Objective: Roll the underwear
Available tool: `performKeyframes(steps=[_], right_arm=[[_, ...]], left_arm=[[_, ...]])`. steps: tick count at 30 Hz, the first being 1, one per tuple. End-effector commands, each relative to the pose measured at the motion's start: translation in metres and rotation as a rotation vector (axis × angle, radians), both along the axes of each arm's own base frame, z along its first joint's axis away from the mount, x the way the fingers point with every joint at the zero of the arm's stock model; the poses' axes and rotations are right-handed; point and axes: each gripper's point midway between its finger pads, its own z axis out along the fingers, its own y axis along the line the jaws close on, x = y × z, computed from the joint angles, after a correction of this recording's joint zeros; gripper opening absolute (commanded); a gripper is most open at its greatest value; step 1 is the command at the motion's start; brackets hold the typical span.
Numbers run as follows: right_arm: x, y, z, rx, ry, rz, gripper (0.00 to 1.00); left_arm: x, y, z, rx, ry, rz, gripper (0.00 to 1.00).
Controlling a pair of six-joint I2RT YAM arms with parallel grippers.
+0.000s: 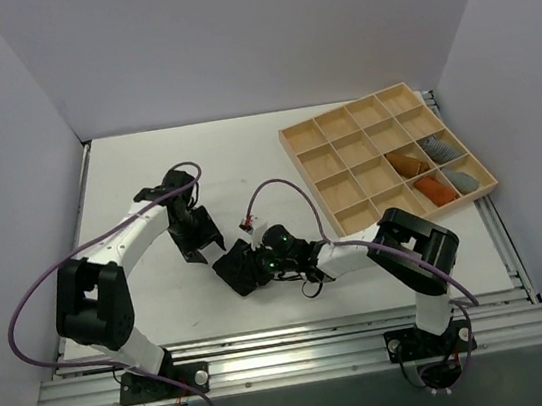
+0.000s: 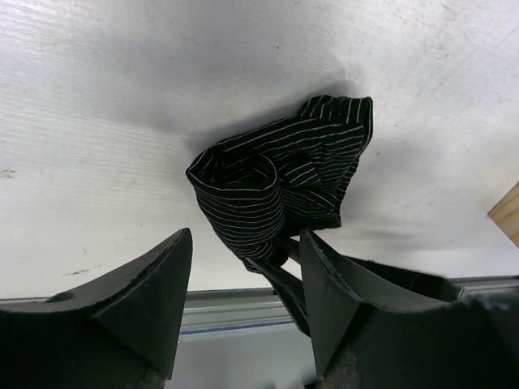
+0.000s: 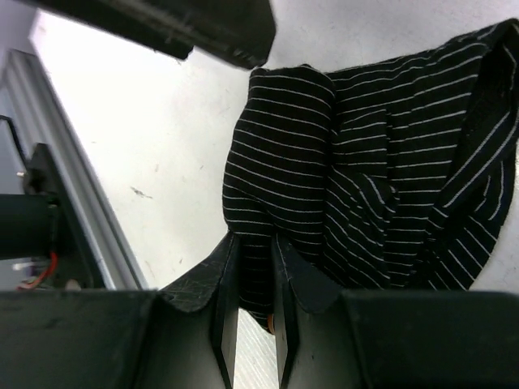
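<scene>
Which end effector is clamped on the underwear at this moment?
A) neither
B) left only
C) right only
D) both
C: in the right wrist view, the right end effector is pinched shut on a fold of the underwear. In the left wrist view, the left end effector stands wide open, not clamping it.

R tool (image 3: 253,253) pinched on edge of striped underwear (image 3: 357,162), on white table (image 3: 146,121).

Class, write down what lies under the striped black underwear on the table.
Around the underwear only white table shows, so it rests on that. The right gripper pinches a fold at its edge. The fabric covers whatever is directly beneath.
</scene>
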Motion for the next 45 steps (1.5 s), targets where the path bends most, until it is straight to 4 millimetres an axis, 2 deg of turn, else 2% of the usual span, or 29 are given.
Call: performKeyframes(steps=[1, 2, 6, 12, 18, 22, 26, 28, 30, 31, 32, 33, 34, 35, 36, 38, 40, 42, 43, 44, 45], right_arm=[[-0.04, -0.052, -0.071, -0.156, 0.247, -0.001, 0.0], [-0.037, -0.051, -0.069, -0.136, 0.246, -0.009, 0.0], [-0.036, -0.06, -0.077, -0.122, 0.294, -0.027, 0.0], [-0.033, -0.059, -0.081, -0.09, 0.326, -0.042, 0.0], [-0.032, -0.057, -0.082, -0.077, 0.341, -0.043, 0.0], [-0.03, -0.058, -0.08, -0.072, 0.346, -0.045, 0.0], [-0.028, -0.06, -0.08, -0.076, 0.352, -0.048, 0.0], [-0.026, -0.06, -0.078, -0.073, 0.349, -0.054, 0.0], [-0.026, -0.06, -0.076, -0.084, 0.346, -0.053, 0.0], [-0.022, -0.06, -0.077, -0.103, 0.324, -0.058, 0.0], [-0.025, -0.067, -0.082, -0.156, 0.339, -0.065, 0.02], [-0.016, -0.062, -0.07, -0.155, 0.303, -0.07, 0.11], [-0.009, -0.063, -0.067, -0.19, 0.247, -0.09, 0.18], [-0.01, -0.068, -0.065, -0.232, 0.238, -0.101, 0.23], [0.002, -0.06, -0.041, -0.209, 0.175, -0.114, 0.32], [0.009, -0.064, -0.027, -0.285, 0.071, -0.14, 0.38], [0.019, -0.05, 0.007, -0.273, -0.036, -0.148, 0.42], [0.014, -0.048, 0.016, -0.337, -0.12, -0.129, 0.46], [0.019, -0.041, 0.027, -0.34, -0.161, -0.135, 0.47], [0.01, -0.037, 0.028, -0.363, -0.184, -0.108, 0.48], [0.012, -0.037, 0.028, -0.395, -0.224, -0.11, 0.51]], left_arm=[[0.008, -0.017, 0.012, -0.097, -0.108, -0.045, 0.63], [0.01, -0.02, 0.014, -0.112, -0.13, -0.047, 0.63], [0.002, -0.021, 0.002, -0.122, -0.106, -0.05, 0.64], [-0.003, -0.023, -0.013, -0.096, -0.088, -0.071, 0.65], [0.0, -0.027, -0.036, -0.063, -0.086, -0.095, 0.66], [-0.005, -0.031, -0.05, -0.034, -0.058, -0.121, 0.66], [-0.015, -0.022, -0.066, 0.043, 0.005, -0.125, 0.65], [-0.016, -0.017, -0.068, 0.083, 0.026, -0.116, 0.58], [-0.023, -0.011, -0.073, 0.117, 0.077, -0.125, 0.46], [-0.02, -0.011, -0.071, 0.122, 0.079, -0.134, 0.29], [-0.027, -0.007, -0.075, 0.144, 0.127, -0.144, 0.21], [-0.028, -0.007, -0.075, 0.15, 0.145, -0.16, 0.16], [-0.025, -0.009, -0.072, 0.15, 0.144, -0.168, 0.07], [-0.029, -0.007, -0.074, 0.156, 0.179, -0.174, 0.04], [-0.03, -0.007, -0.073, 0.159, 0.189, -0.182, 0.02], [-0.031, -0.008, -0.072, 0.155, 0.203, -0.185, 0.02], [-0.033, -0.011, -0.071, 0.14, 0.216, -0.18, 0.02], [-0.035, -0.015, -0.071, 0.125, 0.232, -0.175, 0.02], [-0.035, -0.016, -0.071, 0.126, 0.237, -0.175, 0.02], [-0.037, -0.016, -0.072, 0.13, 0.252, -0.176, 0.02], [-0.035, -0.018, -0.07, 0.129, 0.252, -0.177, 0.02]])
